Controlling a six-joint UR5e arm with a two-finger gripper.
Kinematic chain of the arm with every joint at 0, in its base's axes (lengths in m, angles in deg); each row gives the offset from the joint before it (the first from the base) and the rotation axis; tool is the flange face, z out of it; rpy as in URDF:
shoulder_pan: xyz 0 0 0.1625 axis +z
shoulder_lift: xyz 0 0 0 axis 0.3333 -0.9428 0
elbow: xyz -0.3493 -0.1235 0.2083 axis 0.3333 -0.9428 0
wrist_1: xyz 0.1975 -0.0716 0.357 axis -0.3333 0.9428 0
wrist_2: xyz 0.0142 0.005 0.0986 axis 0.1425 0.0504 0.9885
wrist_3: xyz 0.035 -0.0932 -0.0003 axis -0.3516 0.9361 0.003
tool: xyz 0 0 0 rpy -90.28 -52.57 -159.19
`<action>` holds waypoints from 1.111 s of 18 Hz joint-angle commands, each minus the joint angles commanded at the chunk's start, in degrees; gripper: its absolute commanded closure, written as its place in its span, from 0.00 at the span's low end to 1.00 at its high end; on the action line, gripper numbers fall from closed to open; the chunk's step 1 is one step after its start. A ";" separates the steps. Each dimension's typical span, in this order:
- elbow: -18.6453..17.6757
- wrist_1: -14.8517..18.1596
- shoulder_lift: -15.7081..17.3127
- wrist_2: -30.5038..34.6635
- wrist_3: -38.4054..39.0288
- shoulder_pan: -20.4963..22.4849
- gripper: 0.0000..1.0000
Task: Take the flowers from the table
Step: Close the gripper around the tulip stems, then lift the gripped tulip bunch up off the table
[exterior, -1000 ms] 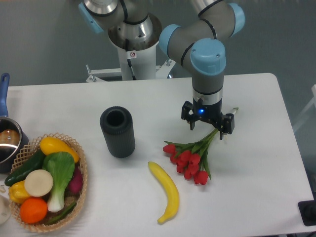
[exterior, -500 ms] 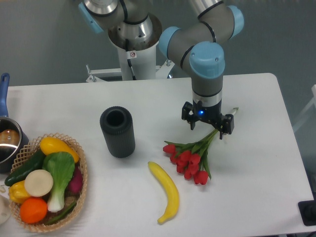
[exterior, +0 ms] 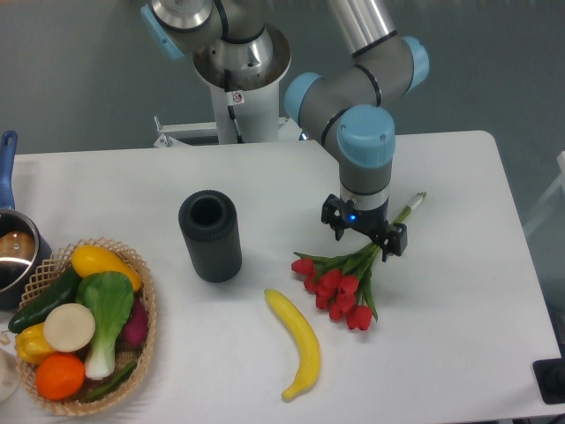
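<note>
While banana (exterior: 296,342) lies nearest | flowers (exterior: 346,281) rest on table (exterior: 459,291), blooms front, stems back | gripper (exterior: 364,232) spread open astride stems, nothing held | risk: thin stems slipping between fingers, or fingers scraping tabletop

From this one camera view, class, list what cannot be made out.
- Flowers: mid-stems hidden under the gripper.
- Pot: cut off by the left edge.
- Black cylinder: its inside is too dark.
</note>
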 joint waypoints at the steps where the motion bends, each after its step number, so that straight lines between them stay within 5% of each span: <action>1: 0.35 0.00 -0.44 0.00 -0.09 -0.09 0.00; 7: 1.14 0.00 -2.99 0.09 -0.09 -0.35 0.03; 8: 1.06 0.00 -3.08 0.18 0.00 -0.35 0.15; 11: 0.79 0.00 -2.64 0.00 0.61 -0.44 0.87; 12: 0.62 0.00 -2.29 0.09 1.05 -0.44 1.00; 20: 1.14 0.61 2.27 0.35 3.25 0.00 1.00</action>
